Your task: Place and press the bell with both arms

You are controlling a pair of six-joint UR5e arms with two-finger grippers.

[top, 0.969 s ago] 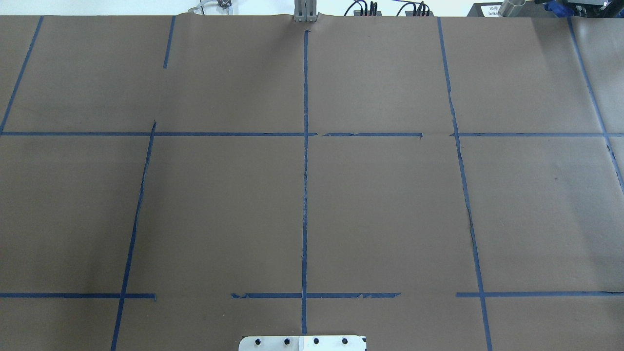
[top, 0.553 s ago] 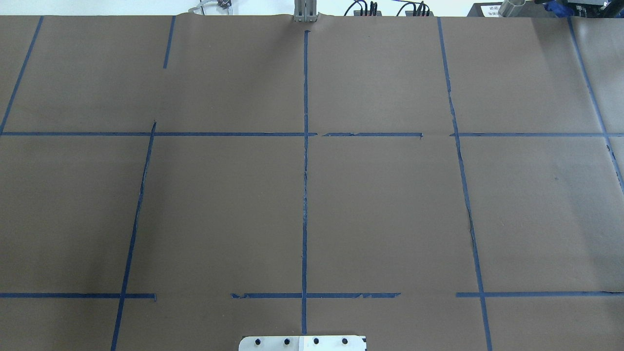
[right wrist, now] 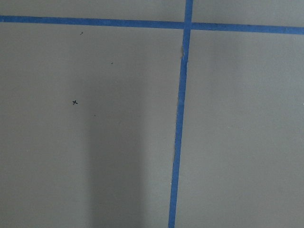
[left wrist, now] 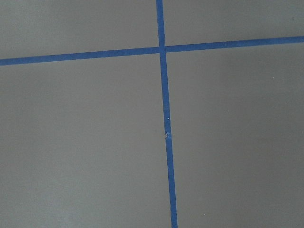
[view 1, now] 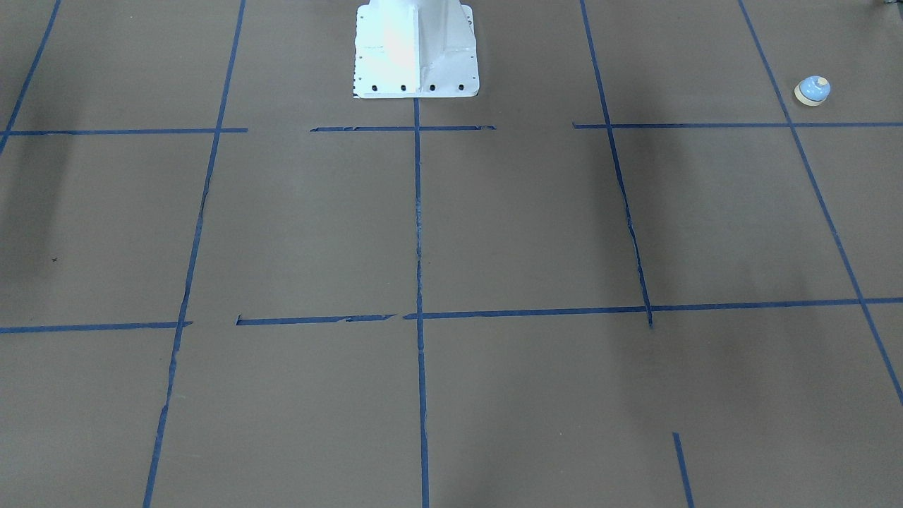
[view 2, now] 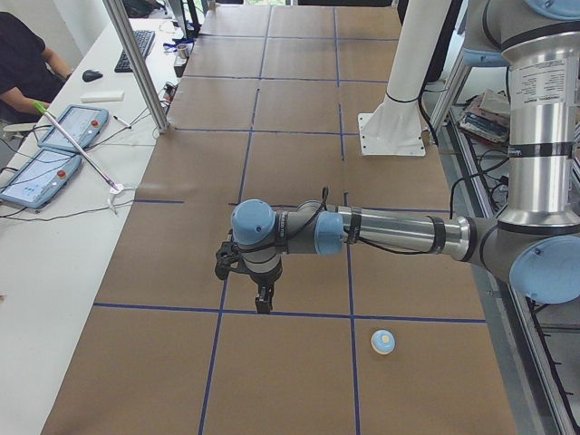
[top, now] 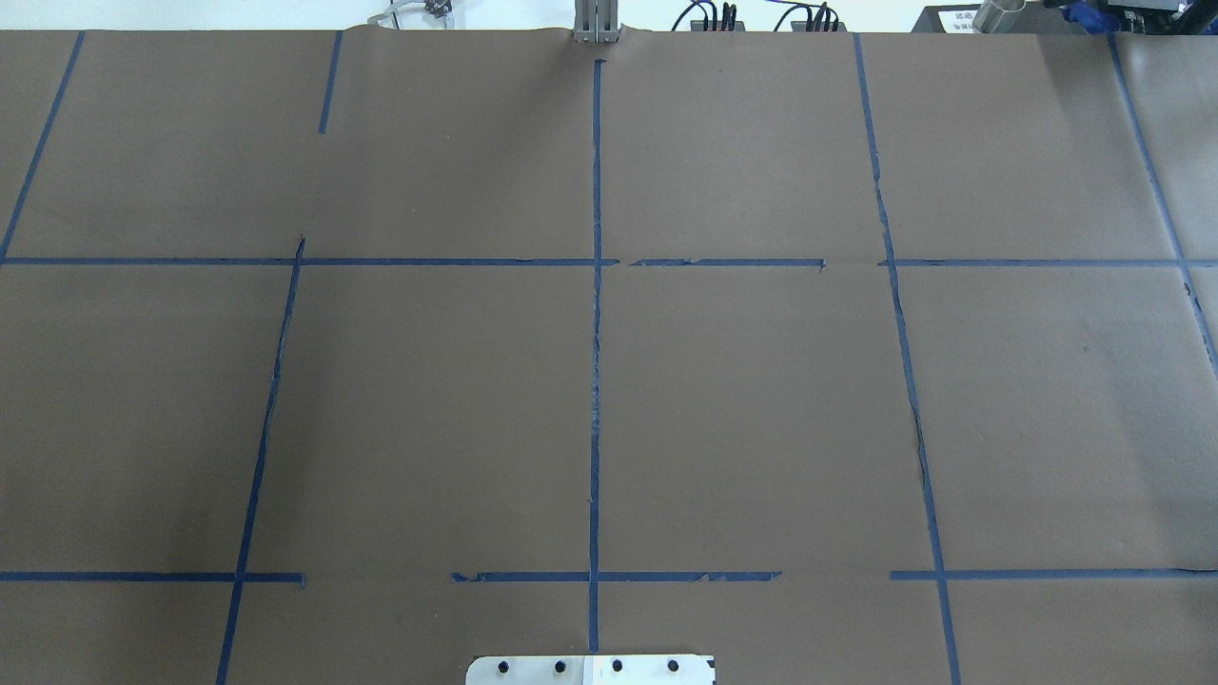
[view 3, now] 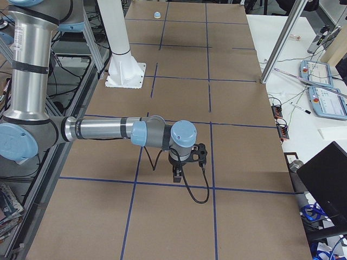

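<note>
The bell (view 1: pixel 812 90), light-blue dome on a cream base, stands upright on the brown table near the robot's left end; it also shows in the exterior left view (view 2: pixel 383 341) and, far off, in the exterior right view (view 3: pixel 157 14). My left gripper (view 2: pixel 264 304) points down above a blue tape line, apart from the bell, which lies closer to the robot's side. My right gripper (view 3: pixel 177 176) points down over a tape line at the table's other end. I cannot tell whether either is open or shut. Both wrist views show only bare table and tape.
The white pedestal (view 1: pixel 416 49) stands at the robot's edge of the table (top: pixel 761 400). Blue tape lines grid the brown cover. A metal post (view 2: pixel 136 63), tablets (view 2: pixel 41 172) and a seated person (view 2: pixel 23 54) are on the operators' side. A keyboard and a monitor sit there too.
</note>
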